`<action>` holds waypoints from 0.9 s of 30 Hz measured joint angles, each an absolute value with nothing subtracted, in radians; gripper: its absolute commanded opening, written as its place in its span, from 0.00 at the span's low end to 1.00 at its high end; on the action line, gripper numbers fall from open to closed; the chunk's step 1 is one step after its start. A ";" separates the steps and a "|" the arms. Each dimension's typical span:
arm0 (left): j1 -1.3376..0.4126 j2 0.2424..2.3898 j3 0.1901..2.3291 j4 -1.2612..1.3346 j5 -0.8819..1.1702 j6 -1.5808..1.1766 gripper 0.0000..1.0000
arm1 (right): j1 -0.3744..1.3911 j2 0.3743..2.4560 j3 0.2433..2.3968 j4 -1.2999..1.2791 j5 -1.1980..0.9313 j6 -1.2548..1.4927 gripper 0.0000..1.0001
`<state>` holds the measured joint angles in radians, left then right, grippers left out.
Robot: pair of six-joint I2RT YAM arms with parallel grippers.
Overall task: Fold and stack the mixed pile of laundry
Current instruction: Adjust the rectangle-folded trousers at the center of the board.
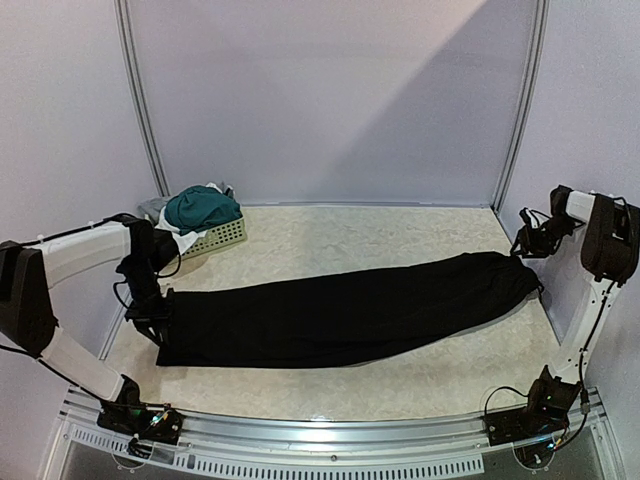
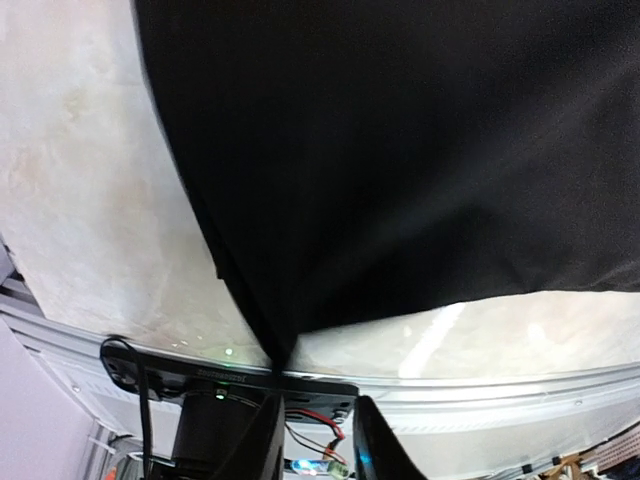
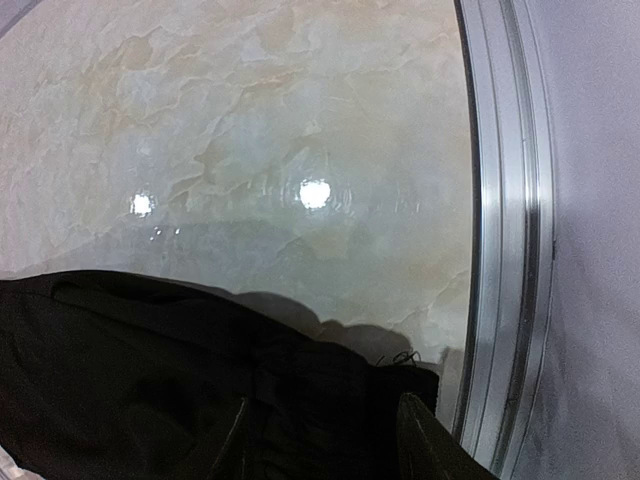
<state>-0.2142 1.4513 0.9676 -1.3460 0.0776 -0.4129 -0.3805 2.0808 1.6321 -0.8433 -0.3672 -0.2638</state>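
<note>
Marbled table [image 1: 330,230] holds black trousers [image 1: 340,310] spread flat left to right, not yet folded; teal shorts [image 1: 203,208] and white cloth [image 1: 185,243] sit on the far-left basket [image 1: 228,238]. Left gripper [image 2: 318,410] and right gripper [image 3: 325,405] stand parted, empty, at the trousers' ends.

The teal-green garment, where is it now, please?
In the top view, the teal-green garment sits in the pale basket, far left on the table.

My table [image 1: 330,240]: cream marbled top, light glints [image 3: 314,192]. Lilac walls [image 1: 330,100] behind it; aluminium rail [image 1: 330,428] at near edge.
</note>
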 measured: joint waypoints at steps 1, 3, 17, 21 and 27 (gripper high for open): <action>-0.216 1.451 0.968 -1.348 0.072 -0.420 0.28 | -0.381 2.067 1.632 -0.857 -0.367 -0.267 0.50; -0.216 1.446 0.968 -1.348 0.057 -0.423 0.29 | -0.381 2.030 1.631 -0.878 -0.369 -0.271 0.51; -0.235 1.397 1.155 -1.306 -0.081 -0.458 0.56 | -0.333 1.726 1.448 -0.945 -0.379 -0.387 0.53; -0.151 1.388 1.008 -1.121 -0.012 -0.460 0.58 | -0.301 1.699 1.395 -0.967 -0.390 -0.406 0.53; -0.049 1.382 0.878 -0.954 0.100 -0.440 0.58 | -0.295 1.669 1.388 -0.981 -0.401 -0.428 0.53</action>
<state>-0.0494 1.3823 0.8780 -0.9543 0.1001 -0.4397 -0.2955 1.6688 1.3880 -0.9806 -0.4007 -0.4282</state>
